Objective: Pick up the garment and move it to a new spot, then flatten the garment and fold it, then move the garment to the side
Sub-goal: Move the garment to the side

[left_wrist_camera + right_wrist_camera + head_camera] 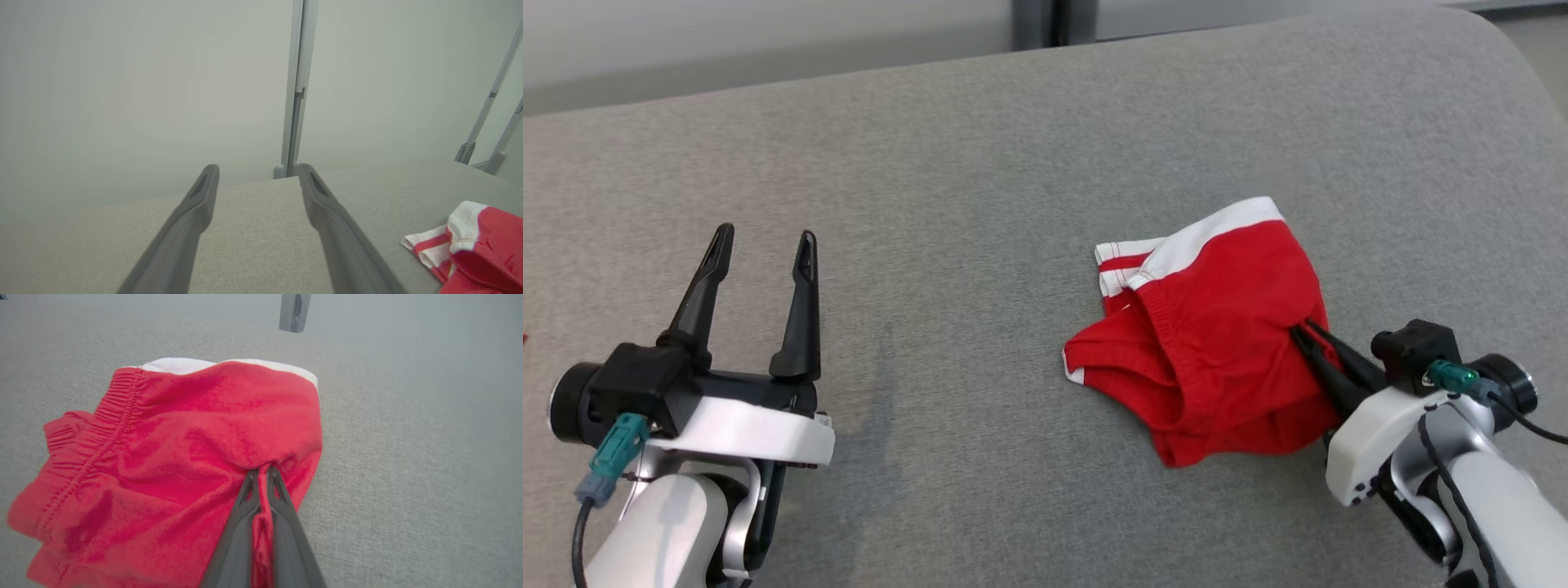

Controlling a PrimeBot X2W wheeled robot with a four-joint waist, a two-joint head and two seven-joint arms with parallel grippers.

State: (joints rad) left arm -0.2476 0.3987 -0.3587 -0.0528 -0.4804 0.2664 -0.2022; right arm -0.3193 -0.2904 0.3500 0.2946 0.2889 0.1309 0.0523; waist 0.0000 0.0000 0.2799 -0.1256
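Head view shows us our left tool (765,238) spread wide, lower left; right wrist view adds our right tool (261,470) pinching the garment (184,441).

Grey woven fabric surface (1013,147), pale wall (122,81) behind, grey vertical post (300,61), slanted metal struts (485,110)

Stock: one garment (1217,327), three o'clock; one left gripper (764,237), nine o'clock; one right gripper (1303,328), four o'clock; one grey upholstered surface (931,163).
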